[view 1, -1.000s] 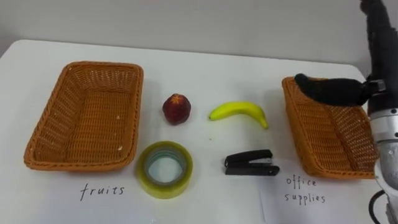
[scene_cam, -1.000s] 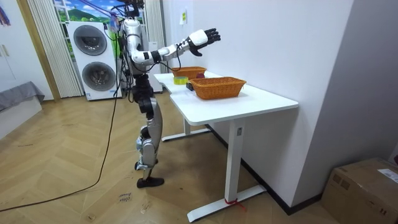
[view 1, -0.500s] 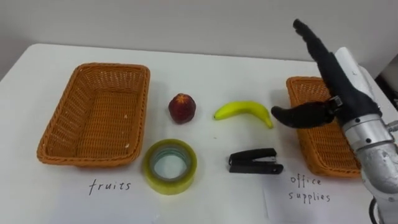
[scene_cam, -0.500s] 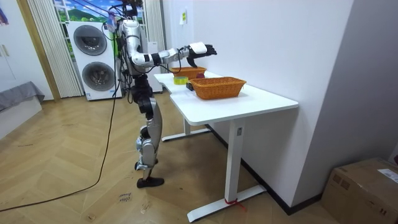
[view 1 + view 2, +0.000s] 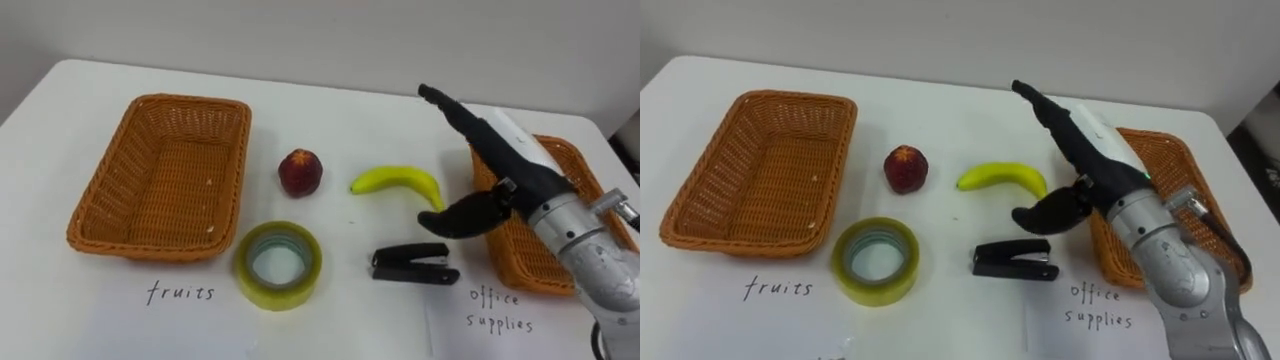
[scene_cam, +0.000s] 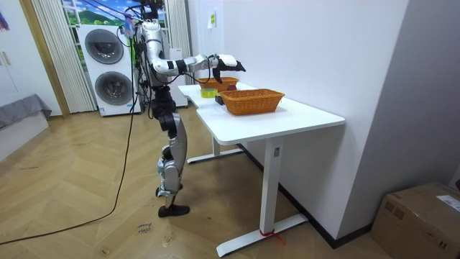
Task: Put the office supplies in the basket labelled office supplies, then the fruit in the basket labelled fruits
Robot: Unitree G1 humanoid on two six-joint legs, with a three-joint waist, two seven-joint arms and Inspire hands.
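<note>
Left-eye view: stapler (image 5: 415,265) near robot hand (image 5: 515,170)

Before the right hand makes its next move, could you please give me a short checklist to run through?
1. Right hand open and holding nothing: ok.
2. Black stapler lying free on the white table, just below the hand: ok.
3. Yellow banana apart from the stapler: ok.
4. Brown wicker basket by the "office supplies" label has room: ok.
5. Brown wicker basket by the "fruits" label empty: ok.
6. Sorting finished: not ok; the round red fruit and the yellowish tape roll also lie on the table.
</note>
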